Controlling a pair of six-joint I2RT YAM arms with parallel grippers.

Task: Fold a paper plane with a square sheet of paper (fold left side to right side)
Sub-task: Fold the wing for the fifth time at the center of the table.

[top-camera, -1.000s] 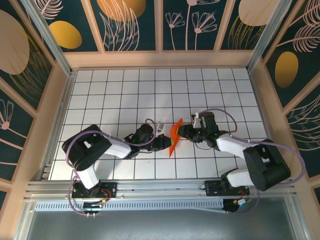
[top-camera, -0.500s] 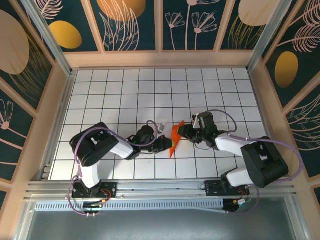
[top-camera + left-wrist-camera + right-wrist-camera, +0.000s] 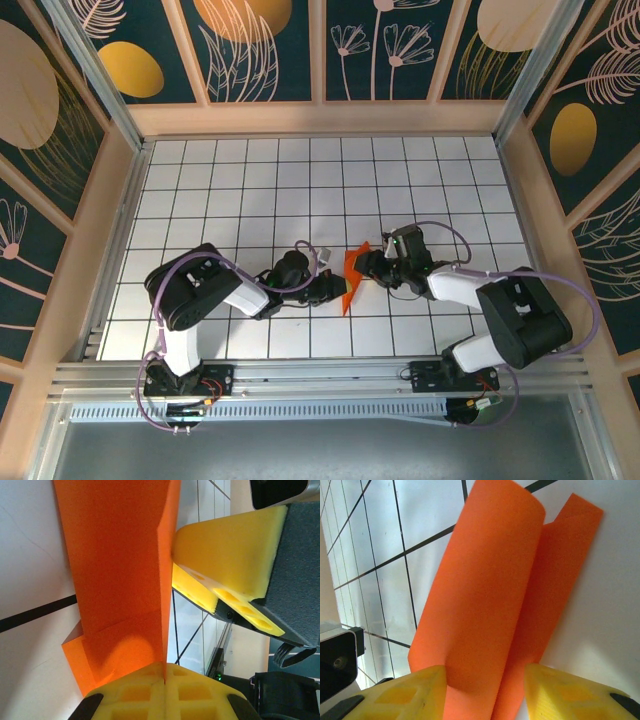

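The square sheet of paper (image 3: 349, 278) is bright orange and folded into a narrow strip that stands partly off the floor between both grippers. My left gripper (image 3: 333, 289) comes in from the left, and its yellow pads (image 3: 200, 690) are shut on the paper's (image 3: 120, 570) near edge, so my left gripper (image 3: 165, 666) holds it. My right gripper (image 3: 364, 265) reaches in from the right. In the right wrist view my right gripper (image 3: 484, 672) is open, its yellow fingers (image 3: 405, 695) apart on either side of the curled paper (image 3: 485, 590). The left finger touches the curl.
The floor is a white tiled grid (image 3: 250, 190) with wooden walls (image 3: 320, 118) round it and a metal rail (image 3: 320, 378) at the near edge. The right gripper's yellow fingers (image 3: 225, 555) stand close beside the paper in the left wrist view.
My right gripper has edged slightly lower by the paper. The left arm's elbow has swung right while its gripper stays shut on the paper.
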